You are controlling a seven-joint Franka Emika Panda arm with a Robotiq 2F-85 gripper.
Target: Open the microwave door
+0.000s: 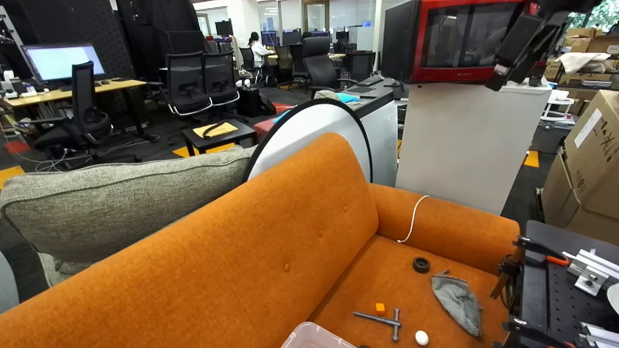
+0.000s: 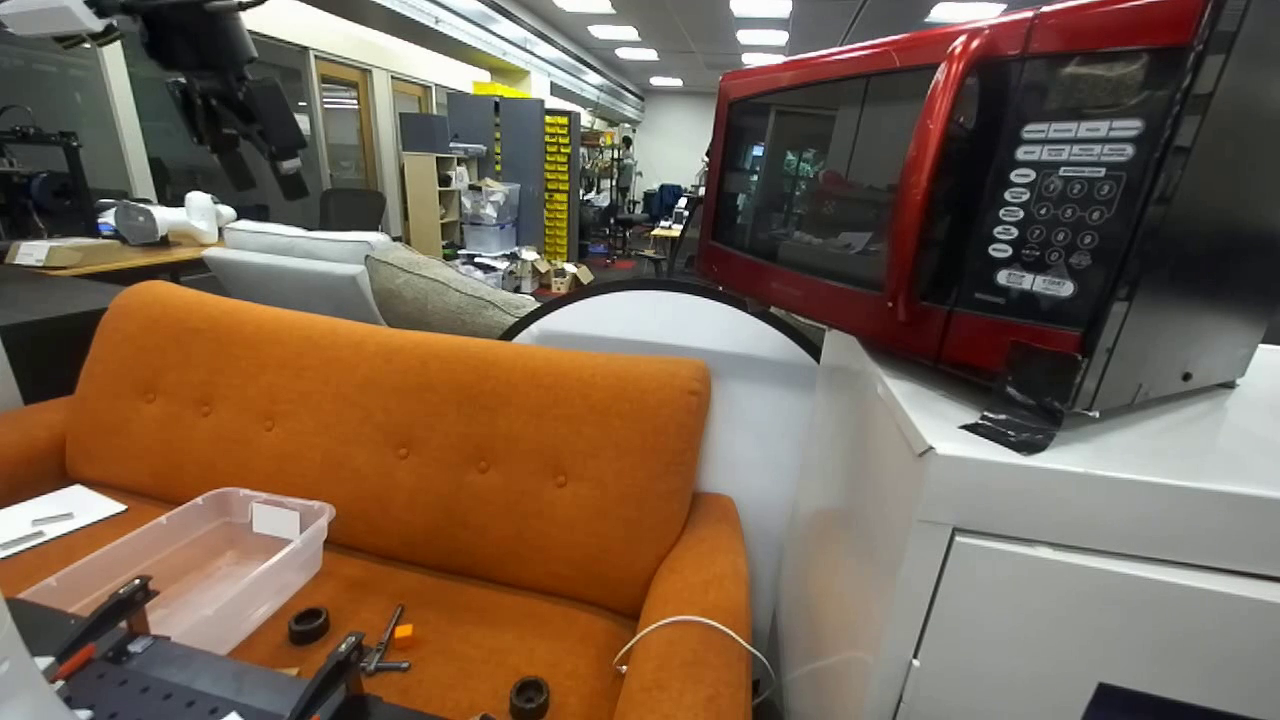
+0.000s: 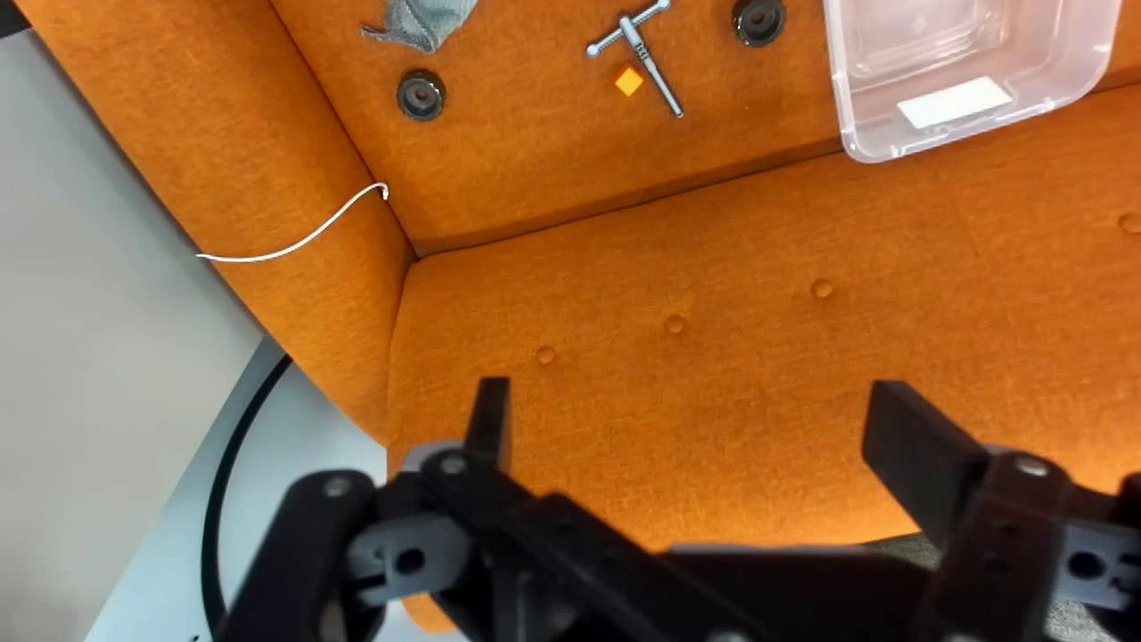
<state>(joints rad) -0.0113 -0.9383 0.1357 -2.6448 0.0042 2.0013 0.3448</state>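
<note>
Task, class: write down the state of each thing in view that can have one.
Glossy red-framed dark-glass microwave door: shut
Black angular gripper: jaws open
Clear plastic rectangular bin: open-topped, upright
Wide flat computer monitor: lit
White rectangular ceiling lights: on
Grey fabric cloth: rumpled
Thin white cord: draped over orange fabric armrest

Orange button-tufted fabric sofa (image 2: 400,430) in both exterior views, near a white boxy cabinet (image 2: 1090,620). Behind the sofa: grey woven-fabric cushion (image 1: 130,208). Floor, in an exterior view: dark carpet (image 1: 523,193) with yellow-orange patches (image 1: 532,158). On it stand black mesh-backed office chairs (image 1: 185,79) and a light-wood-topped desk (image 1: 123,85). Overhead, in an exterior view: bright rectangular ceiling lights (image 2: 637,53). Beyond: plain white far wall (image 2: 675,130), wood-framed glass door (image 2: 343,130).
</note>
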